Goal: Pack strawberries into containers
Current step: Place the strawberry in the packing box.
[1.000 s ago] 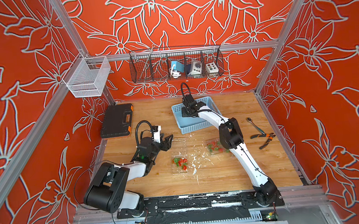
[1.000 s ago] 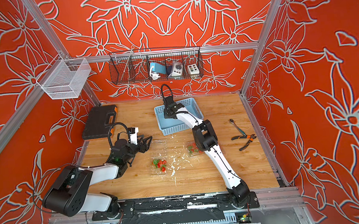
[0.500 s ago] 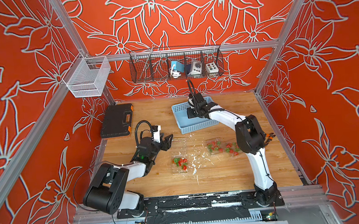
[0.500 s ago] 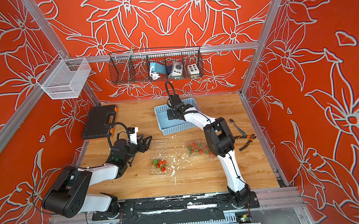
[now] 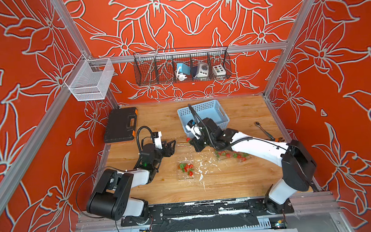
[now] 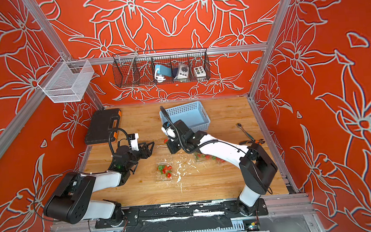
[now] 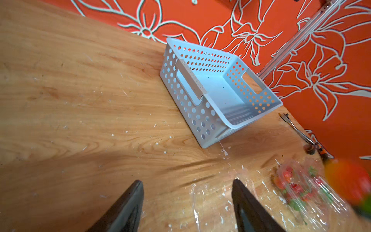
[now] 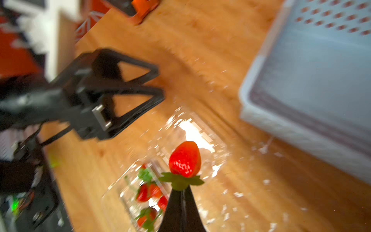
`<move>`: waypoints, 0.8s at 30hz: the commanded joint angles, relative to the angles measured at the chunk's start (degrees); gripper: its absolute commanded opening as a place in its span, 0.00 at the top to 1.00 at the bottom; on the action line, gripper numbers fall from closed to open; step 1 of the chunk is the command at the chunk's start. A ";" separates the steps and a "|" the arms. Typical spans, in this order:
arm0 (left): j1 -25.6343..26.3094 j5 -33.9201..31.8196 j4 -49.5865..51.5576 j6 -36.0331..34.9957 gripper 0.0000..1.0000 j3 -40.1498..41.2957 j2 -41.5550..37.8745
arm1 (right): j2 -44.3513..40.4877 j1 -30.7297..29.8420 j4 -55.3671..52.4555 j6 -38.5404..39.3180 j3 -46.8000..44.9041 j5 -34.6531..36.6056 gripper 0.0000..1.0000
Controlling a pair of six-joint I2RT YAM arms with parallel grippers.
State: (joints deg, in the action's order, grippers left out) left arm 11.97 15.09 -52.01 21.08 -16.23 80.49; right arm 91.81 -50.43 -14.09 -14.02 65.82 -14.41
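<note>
Item 1 – right end effector (image 8: 181,191): I logged it pinched shut on the green cap of 1 held strawberry (image 8: 185,159). The berry was carried clear of the table (image 5: 158,123), near the empty-looking container (image 5: 183,145) lying between the 2 arms.
Item 2 – left end effector (image 7: 186,183): jaws moderately apart, nothing between them, low over the table and pointed at that same container.
Item 3 – middle container (image 5: 185,169): open, nearer the arm bases, several packed strawberries (image 5: 186,167) inside.
Item 4 – right-hand container (image 5: 230,156): partly under the right arm, red berries inside.
Item 5 – light-blue basket (image 5: 205,116) behind the right end effector; black case (image 5: 120,125) at the table's far left; hand tools (image 5: 263,129) at its right edge.
</note>
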 commanded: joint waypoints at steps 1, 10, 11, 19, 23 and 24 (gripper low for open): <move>-0.37 0.46 -0.75 3.44 0.30 1.27 -2.81 | -1.91 -3.26 0.20 0.31 -3.84 -1.12 1.00; -0.72 4.39 1.22 4.03 0.29 3.17 -4.99 | 2.91 -12.40 1.52 -0.74 -6.84 -0.11 1.00; -0.85 4.78 0.84 4.23 0.29 3.30 -4.69 | 3.85 -12.94 1.35 -0.75 -6.48 0.08 1.00; -3.00 10.42 -1.17 5.12 0.28 2.21 -2.05 | 7.78 -16.11 0.40 -0.22 -5.73 1.19 1.00; -3.14 12.30 -1.92 5.07 0.28 1.44 -0.39 | 8.78 -16.94 -0.47 -0.12 -4.65 2.08 0.85; -3.09 12.65 -2.12 4.93 0.28 1.31 0.06 | 8.59 -16.96 -0.57 -0.13 -4.52 2.42 0.80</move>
State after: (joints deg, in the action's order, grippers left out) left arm 9.30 24.84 -51.79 25.78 -13.65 79.26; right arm 99.92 -66.87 -13.82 -14.31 59.72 -14.04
